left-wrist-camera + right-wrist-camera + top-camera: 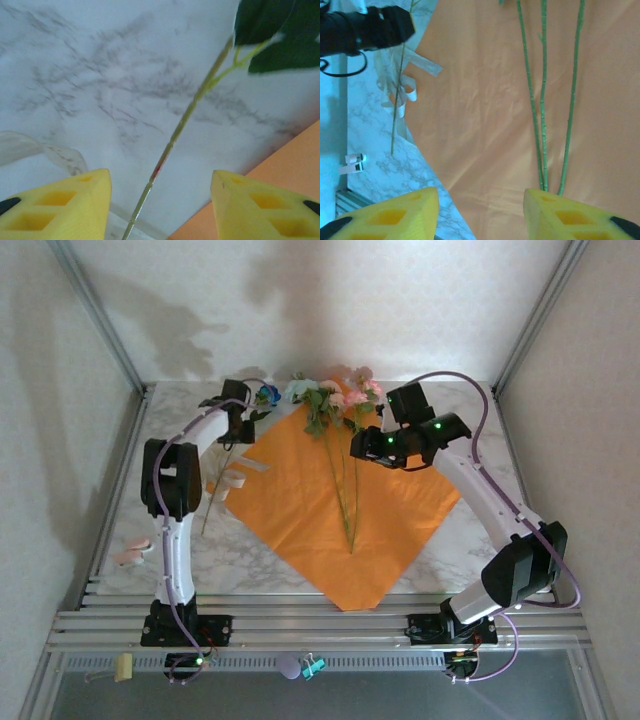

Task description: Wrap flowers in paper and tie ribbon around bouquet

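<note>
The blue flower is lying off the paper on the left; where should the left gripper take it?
Grip the bare stem below the leaves, from straight above. It lies flat on the table and runs between the jaws of the open left gripper. Stay off the ribbon beside it.

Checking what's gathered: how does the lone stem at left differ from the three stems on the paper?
The lone stem lies on the marble table, off the paper; the three stems lie on it. The lone stem passes through the open left gripper; the three stems end by the open right gripper. All are thin and green.
</note>
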